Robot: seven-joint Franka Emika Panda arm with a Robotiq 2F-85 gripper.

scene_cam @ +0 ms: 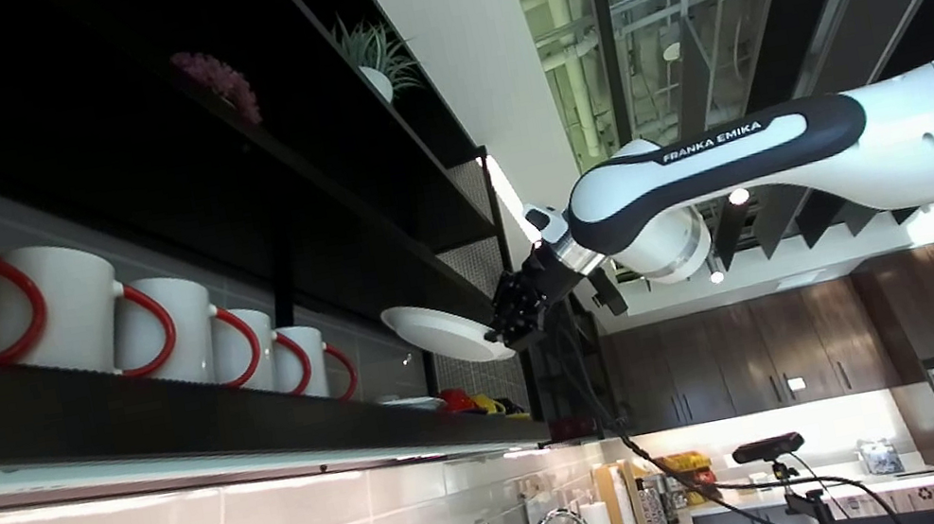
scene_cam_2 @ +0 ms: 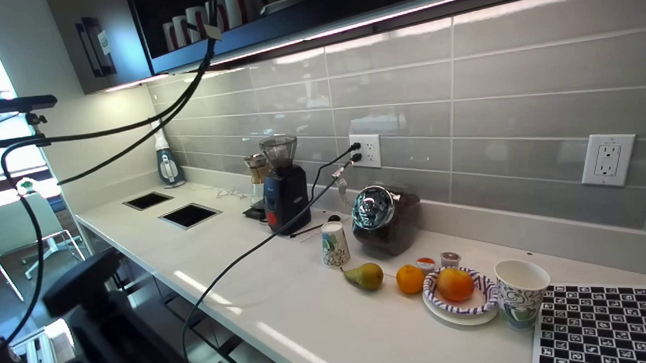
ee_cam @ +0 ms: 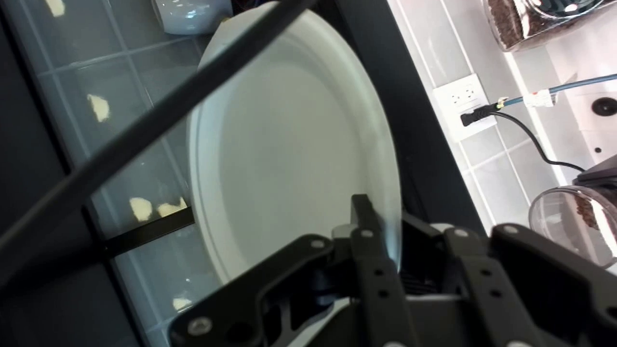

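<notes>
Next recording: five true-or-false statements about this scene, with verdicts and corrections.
1. The gripper holds a white plate by its rim. True.
2. The mugs have blue handles. False: the white mugs have red handles.
3. The pear sits in the patterned dish. False: the pear lies on the counter.
4. An orange lies between the pear and the patterned dish. True.
5. The white plate lies on the counter. False: the gripper holds it tilted.

In the wrist view the gripper [ee_cam: 384, 214] hides part of the plate [ee_cam: 294, 154] — a jar [ee_cam: 510, 28] is cut off at the top.
</notes>
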